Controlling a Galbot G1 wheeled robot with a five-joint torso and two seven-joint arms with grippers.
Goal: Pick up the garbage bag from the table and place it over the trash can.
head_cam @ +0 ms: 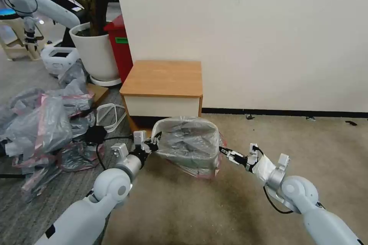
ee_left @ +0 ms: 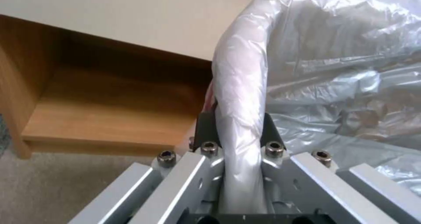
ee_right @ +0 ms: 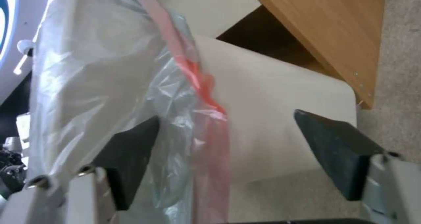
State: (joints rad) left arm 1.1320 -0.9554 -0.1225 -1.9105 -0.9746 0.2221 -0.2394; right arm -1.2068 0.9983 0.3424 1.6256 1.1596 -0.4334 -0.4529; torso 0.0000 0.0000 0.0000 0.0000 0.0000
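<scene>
The left gripper (head_cam: 155,141) is pinching the bag (head_cam: 189,141) over the can's (ee_right: 281,118) rim, keeping it seated. The right gripper (head_cam: 225,152) is open and closing beside the can's right side.

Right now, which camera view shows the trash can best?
The head view: the whole trash can stands before the table, wrapped in the garbage bag. The right wrist view shows one bare cream side beyond the open right gripper. The left wrist view shows its bag-covered rim inside the left gripper.
</scene>
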